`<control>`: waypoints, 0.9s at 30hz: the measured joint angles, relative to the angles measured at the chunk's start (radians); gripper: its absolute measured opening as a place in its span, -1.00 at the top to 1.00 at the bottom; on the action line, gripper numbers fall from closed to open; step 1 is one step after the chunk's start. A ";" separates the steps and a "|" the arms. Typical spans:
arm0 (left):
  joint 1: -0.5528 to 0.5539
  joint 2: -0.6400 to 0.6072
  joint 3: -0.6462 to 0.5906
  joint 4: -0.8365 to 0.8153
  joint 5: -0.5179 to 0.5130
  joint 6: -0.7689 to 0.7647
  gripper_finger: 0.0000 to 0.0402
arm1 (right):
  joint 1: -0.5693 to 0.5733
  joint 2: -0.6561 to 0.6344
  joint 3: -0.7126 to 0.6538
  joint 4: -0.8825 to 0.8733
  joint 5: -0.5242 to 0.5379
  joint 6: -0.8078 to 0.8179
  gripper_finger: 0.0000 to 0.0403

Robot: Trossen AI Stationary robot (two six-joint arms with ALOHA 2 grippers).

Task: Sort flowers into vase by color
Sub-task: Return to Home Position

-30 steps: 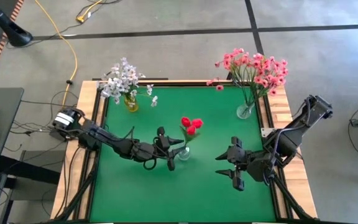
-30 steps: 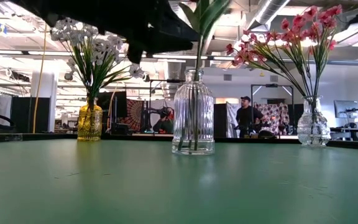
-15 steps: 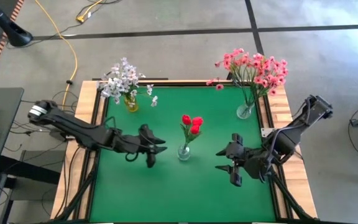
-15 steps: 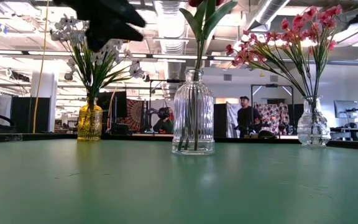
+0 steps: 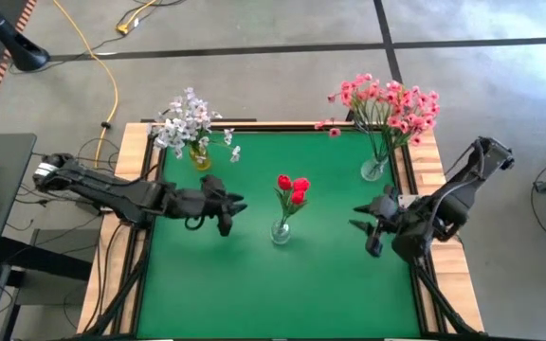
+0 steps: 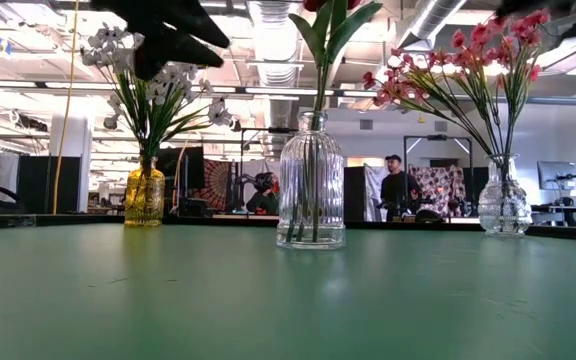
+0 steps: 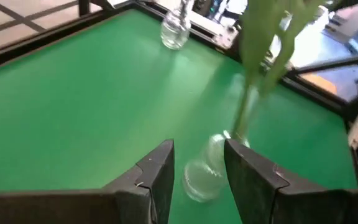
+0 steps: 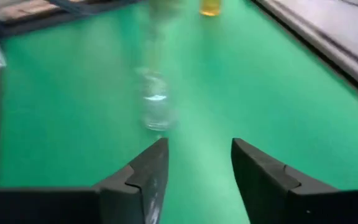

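Withdrawn since the earlier frame, the left end effector (image 5: 230, 216) was found farther from the middle vase, its fingers apart and nothing held. The right end effector (image 5: 366, 235), likewise drawn back toward its side of the desk (image 5: 254, 284), was also seen parted and empty. Between the two, the red flowers (image 5: 292, 189) stood upright in a clear ribbed glass vase (image 5: 280, 231). Beyond the left end effector, whitish-lavender clusters (image 5: 190, 118) were kept in an amber vase (image 5: 200, 156). Beyond the right one, pink sprays (image 5: 387, 102) filled a second clear vase (image 5: 373, 170). The flowers were judged light, with thin, fairly stiff stems and soft petals, best gripped on bare stem below the leaves. The glass was judged fragile and easily tipped.
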 joint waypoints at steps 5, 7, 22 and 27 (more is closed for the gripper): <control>0.160 0.004 0.000 0.067 0.195 0.068 0.37 | -0.114 -0.161 -0.164 0.012 -0.002 -0.043 0.21; 0.204 -0.009 0.000 0.109 0.242 0.118 0.37 | -0.168 -0.230 -0.221 0.065 -0.033 -0.112 0.31; 0.367 -0.050 -0.001 0.252 0.429 0.291 0.37 | -0.660 -0.469 -0.553 0.878 -0.606 -0.635 0.89; 0.372 -0.144 0.000 0.198 0.417 0.340 0.37 | -0.767 -0.430 -0.602 0.972 -0.692 -0.625 0.89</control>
